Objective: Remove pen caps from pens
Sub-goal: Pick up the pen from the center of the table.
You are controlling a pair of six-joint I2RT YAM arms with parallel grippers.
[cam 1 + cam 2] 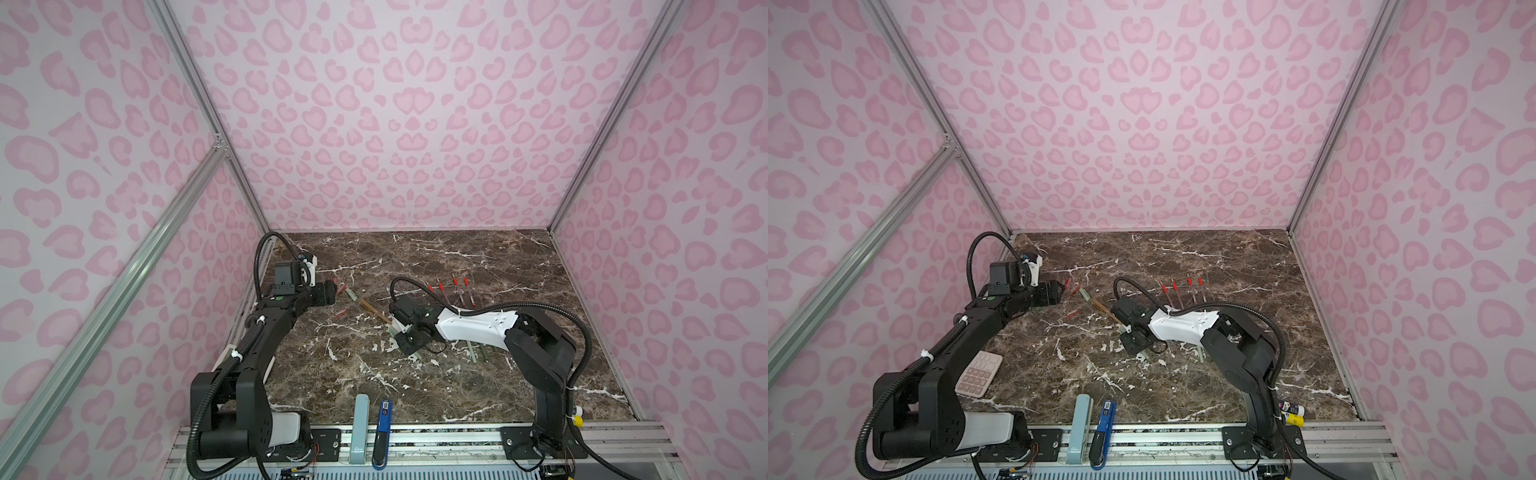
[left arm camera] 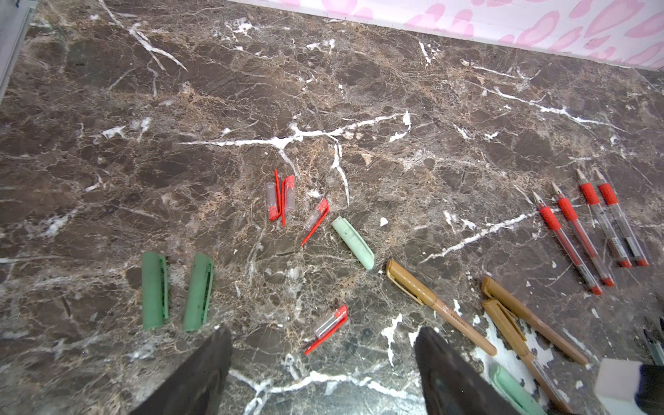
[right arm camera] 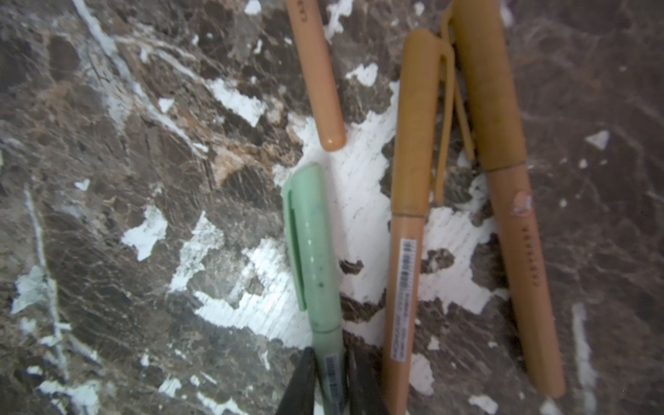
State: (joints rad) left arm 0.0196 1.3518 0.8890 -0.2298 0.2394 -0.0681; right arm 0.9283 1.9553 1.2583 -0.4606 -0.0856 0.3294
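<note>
My right gripper (image 3: pixel 330 381) is shut on the barrel of a capped sage-green pen (image 3: pixel 312 251), low over the marble; in a top view that pen (image 1: pixel 392 331) pokes out beside the wrist. Two capped tan pens (image 3: pixel 406 215) lie right beside it, and a third tan pen's end (image 3: pixel 316 72) lies further off. My left gripper (image 2: pixel 325 334) hangs open above a loose red cap (image 2: pixel 328 327). Other red caps (image 2: pixel 276 197), two dark green caps (image 2: pixel 154 291) and a pale green cap (image 2: pixel 352 242) lie scattered. Several uncapped red-gripped pens (image 2: pixel 575 237) lie in a row.
A pale-blue case (image 1: pixel 360 428) and a blue-and-black tool (image 1: pixel 383 432) lie at the front edge. A pink calculator (image 1: pixel 976 374) sits under the left arm. More green pens (image 1: pixel 484 351) lie beneath the right arm. Pink walls enclose three sides.
</note>
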